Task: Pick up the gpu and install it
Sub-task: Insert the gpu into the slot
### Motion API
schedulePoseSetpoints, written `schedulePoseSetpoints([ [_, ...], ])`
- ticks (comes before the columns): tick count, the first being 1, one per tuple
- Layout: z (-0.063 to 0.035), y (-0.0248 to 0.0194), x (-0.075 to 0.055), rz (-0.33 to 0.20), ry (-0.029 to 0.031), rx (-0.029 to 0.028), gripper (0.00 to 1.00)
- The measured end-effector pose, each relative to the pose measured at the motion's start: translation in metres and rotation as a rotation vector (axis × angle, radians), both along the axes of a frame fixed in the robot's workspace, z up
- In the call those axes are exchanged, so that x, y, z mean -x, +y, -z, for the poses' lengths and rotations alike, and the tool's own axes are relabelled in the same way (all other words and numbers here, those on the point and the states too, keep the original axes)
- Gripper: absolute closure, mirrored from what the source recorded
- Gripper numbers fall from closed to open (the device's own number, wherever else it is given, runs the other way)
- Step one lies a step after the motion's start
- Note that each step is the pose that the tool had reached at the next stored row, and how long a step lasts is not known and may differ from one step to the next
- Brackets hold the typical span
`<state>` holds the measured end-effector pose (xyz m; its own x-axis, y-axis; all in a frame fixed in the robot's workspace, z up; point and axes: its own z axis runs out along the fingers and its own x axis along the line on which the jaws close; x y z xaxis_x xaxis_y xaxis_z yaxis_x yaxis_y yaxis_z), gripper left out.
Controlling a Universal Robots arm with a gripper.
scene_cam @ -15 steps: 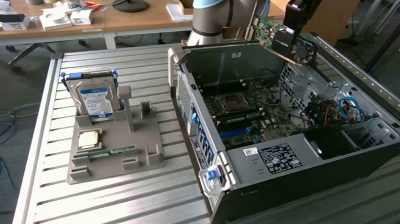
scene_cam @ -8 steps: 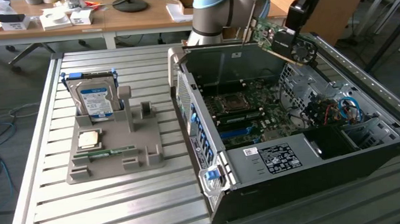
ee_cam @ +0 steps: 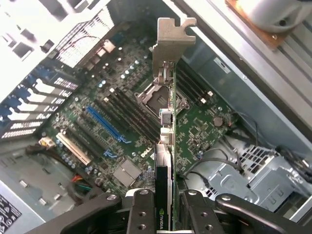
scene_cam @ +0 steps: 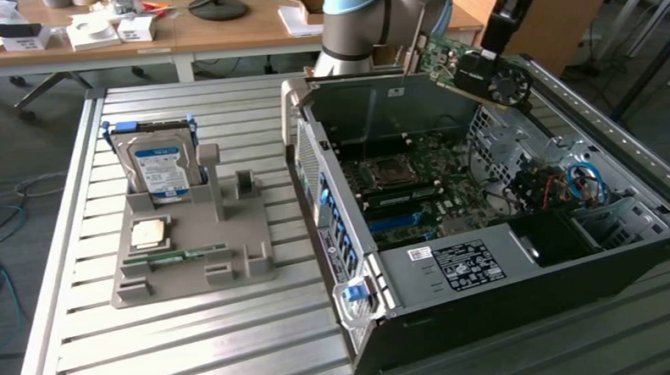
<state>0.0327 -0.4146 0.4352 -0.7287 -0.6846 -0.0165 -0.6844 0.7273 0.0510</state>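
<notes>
My gripper (ee_cam: 165,217) is shut on the gpu (ee_cam: 168,146), seen edge-on with its silver bracket strip (ee_cam: 173,44) at the far end. The black fingers (ee_cam: 141,209) press on both faces of the card. In the exterior view the gpu (scene_cam: 465,63), a green card with a black fan, hangs tilted above the back right rim of the open computer case (scene_cam: 429,272), held by the gripper (scene_cam: 490,52). Below the card lies the motherboard (ee_cam: 122,122) with a blue slot (ee_cam: 107,124). The card touches no slot.
A grey holder tray (scene_cam: 192,270) at the exterior view's left carries a hard drive (scene_cam: 158,165), a processor chip (scene_cam: 147,234) and a memory stick (scene_cam: 179,258). The case stands on a slatted metal table (scene_cam: 149,348). A cluttered desk (scene_cam: 226,31) stands behind.
</notes>
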Motion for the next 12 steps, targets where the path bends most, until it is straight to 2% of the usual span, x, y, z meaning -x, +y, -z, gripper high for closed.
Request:
schedulePoseSetpoints([
  [12,0.0010,0.0000,0.0000,-0.171,0.0000,0.0009,0.73],
])
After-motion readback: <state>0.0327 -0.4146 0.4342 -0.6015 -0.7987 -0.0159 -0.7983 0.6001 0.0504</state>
